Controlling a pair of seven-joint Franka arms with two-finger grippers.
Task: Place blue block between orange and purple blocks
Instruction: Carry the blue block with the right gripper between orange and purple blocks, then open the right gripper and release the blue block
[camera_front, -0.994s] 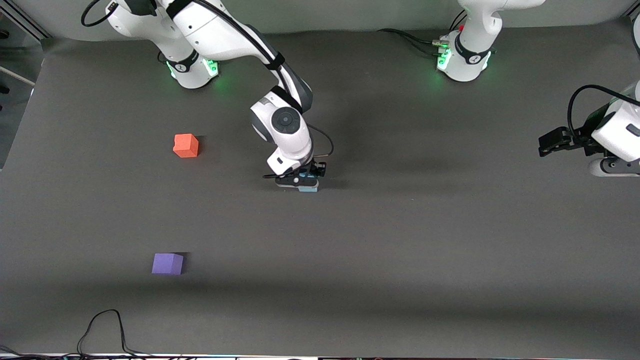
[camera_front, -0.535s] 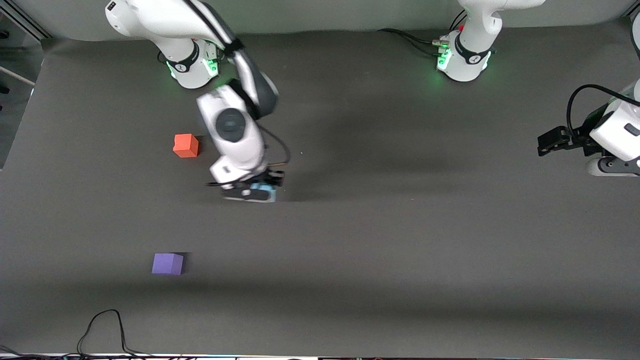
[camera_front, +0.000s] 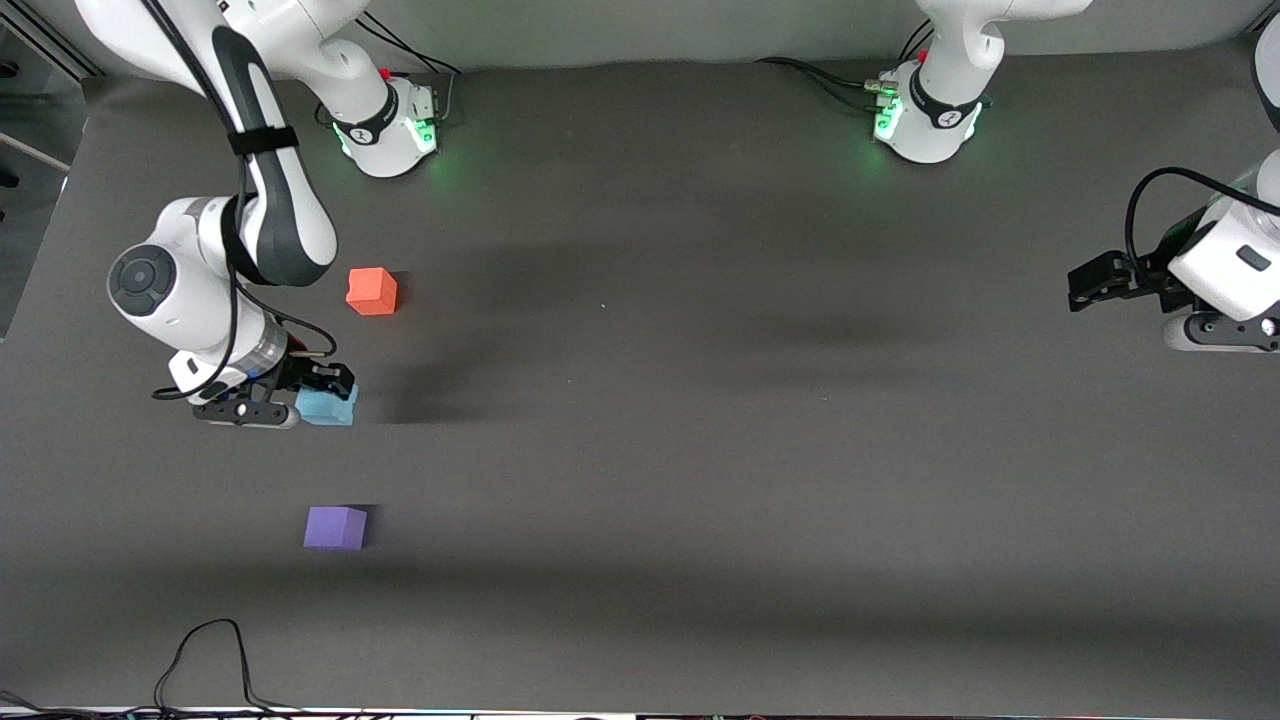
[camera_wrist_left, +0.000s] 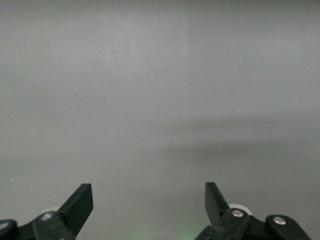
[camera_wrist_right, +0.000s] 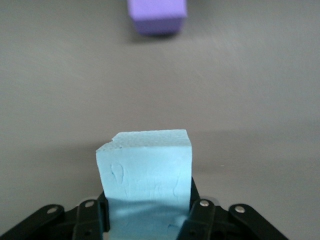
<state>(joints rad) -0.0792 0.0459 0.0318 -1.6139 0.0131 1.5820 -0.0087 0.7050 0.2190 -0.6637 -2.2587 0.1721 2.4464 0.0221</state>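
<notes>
Since a second ago the right arm has swung from the counter's middle toward its own end, carrying the blue block (camera_front: 328, 404) along; the left arm has barely shifted.

Landmark: orange block (camera_front: 372, 291).

Right gripper (camera_front: 300, 395): low over the counter (camera_front: 700, 450), nearer the front camera than the orange block and slightly more toward the right arm's end. Jaws clenched on the blue block; in the right wrist view the cube (camera_wrist_right: 145, 172) sits pinched between the two black fingers (camera_wrist_right: 196, 215), one top corner chipped. The block is held clear of the counter.

Blue block: nearer the front camera than the orange block, roughly midway between it and the purple block (camera_front: 335, 527).

Purple block: on the counter, nearest the front camera of the three, well apart from the orange block, roughly in line with it. Also seen in the right wrist view (camera_wrist_right: 157, 15).

Left gripper (camera_front: 1085, 285): well apart from the orange block, at the left arm's end, waiting. Jaws released, spread wide with nothing between them.
</notes>
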